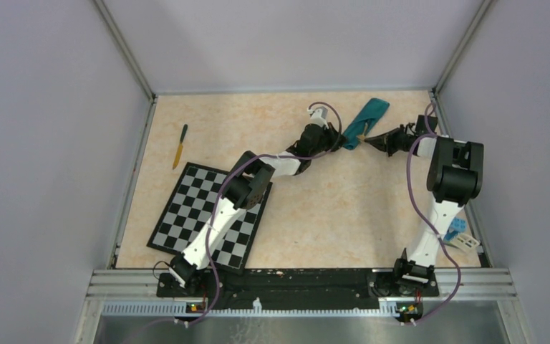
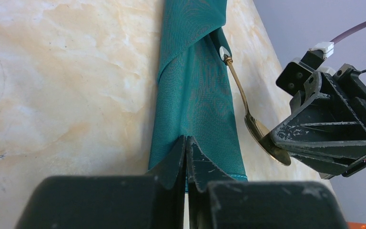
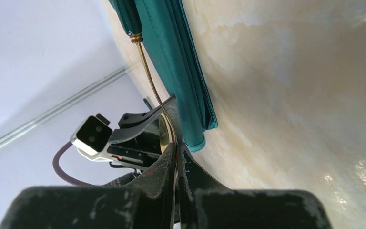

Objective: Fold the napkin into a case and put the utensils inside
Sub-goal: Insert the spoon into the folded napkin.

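Left gripper (image 2: 186,143) pinches the case (image 2: 195,95) at its near end. Right gripper (image 3: 176,147) clamps the spoon (image 2: 256,128) bowl, shaft parallel to the case, handle entering the fold.

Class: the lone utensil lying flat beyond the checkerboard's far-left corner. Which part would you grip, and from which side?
Grip the utensil near its middle, where the dark handle meets the yellowish end, coming straight down from above. It lies flat and slim on the table, so closing across its narrow width, square to its length, is probably the only secure hold.
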